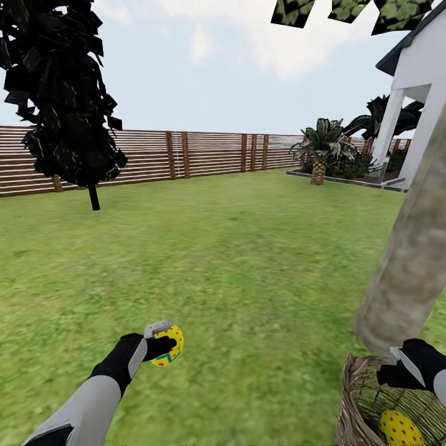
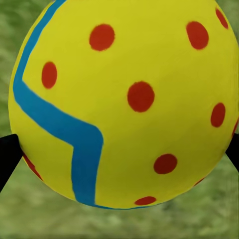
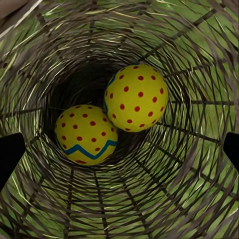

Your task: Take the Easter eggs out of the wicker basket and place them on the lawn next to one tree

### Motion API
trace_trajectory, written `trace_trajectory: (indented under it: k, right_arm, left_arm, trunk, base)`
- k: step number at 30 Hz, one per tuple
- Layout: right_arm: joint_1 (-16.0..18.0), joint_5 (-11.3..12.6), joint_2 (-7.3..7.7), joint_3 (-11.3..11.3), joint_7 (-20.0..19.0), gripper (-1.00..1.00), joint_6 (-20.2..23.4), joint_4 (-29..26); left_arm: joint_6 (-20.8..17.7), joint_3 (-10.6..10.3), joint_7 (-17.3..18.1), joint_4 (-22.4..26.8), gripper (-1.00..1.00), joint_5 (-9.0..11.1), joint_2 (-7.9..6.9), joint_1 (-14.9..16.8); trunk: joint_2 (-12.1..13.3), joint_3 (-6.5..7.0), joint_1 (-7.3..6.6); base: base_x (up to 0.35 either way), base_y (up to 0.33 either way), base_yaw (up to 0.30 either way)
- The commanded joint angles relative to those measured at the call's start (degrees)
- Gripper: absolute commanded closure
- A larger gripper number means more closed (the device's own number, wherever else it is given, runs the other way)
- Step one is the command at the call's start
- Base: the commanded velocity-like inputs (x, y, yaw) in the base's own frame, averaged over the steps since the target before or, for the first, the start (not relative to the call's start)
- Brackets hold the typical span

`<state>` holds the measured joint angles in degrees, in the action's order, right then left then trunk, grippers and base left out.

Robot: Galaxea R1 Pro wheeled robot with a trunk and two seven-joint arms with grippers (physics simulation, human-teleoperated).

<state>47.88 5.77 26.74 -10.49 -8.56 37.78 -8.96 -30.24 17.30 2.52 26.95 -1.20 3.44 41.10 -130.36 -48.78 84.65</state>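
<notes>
The wicker basket (image 1: 362, 396) stands on the lawn (image 1: 248, 260) at the foot of the tree (image 1: 412, 260), its rim just beside the thick, mottled grey-brown trunk. The right wrist view looks straight down its woven brown wall (image 3: 164, 199), where grass shows through the gaps between the strands, and two Easter eggs lie touching at the bottom: both yellow with red dots (image 3: 136, 97) and a blue band, which on the right-hand one shows only at its left edge. In the head view one of them (image 1: 399, 428) shows inside the rim. The right gripper (image 1: 402, 365) hangs over the basket's mouth, its dark fingertips (image 3: 10, 154) spread wide at either side with nothing between them. The left gripper (image 1: 162, 344) is clamped on a third egg (image 1: 170, 347), smooth and round, yellow with red dots and a blue band (image 2: 74, 134), held above the grass well to the left of the basket; how high it sits over the turf is hard to judge. Farther off stand a dark narrow tree (image 1: 65, 93), a brown slatted fence (image 1: 186, 155), broad-leaved plants (image 1: 322, 148) and a white house (image 1: 415, 93).
</notes>
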Motion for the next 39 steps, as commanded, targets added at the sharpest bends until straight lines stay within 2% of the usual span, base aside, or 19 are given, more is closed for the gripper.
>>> trace_trajectory:
  k: [1,7,32,39]
  right_arm:
    - [0.0,0.6,0.05,-0.5,-0.1,-1.00,0.3,-0.1]
    - [0.0,0.6,-0.01,-0.5,-0.1,-1.00,0.3,-0.1]
    - [0.0,0.5,-0.37,-0.5,0.1,-1.00,0.3,-0.1]
    - [0.0,0.4,-0.31,-0.5,0.1,-1.00,0.3,-0.1]
  left_arm:
    - [-0.3,0.5,0.3,0.1,1.00,-0.2,0.12,0.0]
    - [-0.3,0.5,0.3,0.0,1.00,-0.2,0.50,0.0]
    - [-0.3,0.5,0.3,0.0,1.00,-0.2,0.51,0.0]
    - [-0.3,0.4,0.3,0.0,1.00,-0.2,0.51,0.0]
  trunk:
    - [-0.4,-0.25,0.21]
    - [-2.9,-1.32,1.53]
    - [-12.9,-5.81,7.02]
    - [-13.0,-7.36,7.20]
  base:
    - [0.000,0.000,0.000]
    - [0.000,0.000,0.000]
    - [0.000,0.000,0.000]
    - [0.000,0.000,0.000]
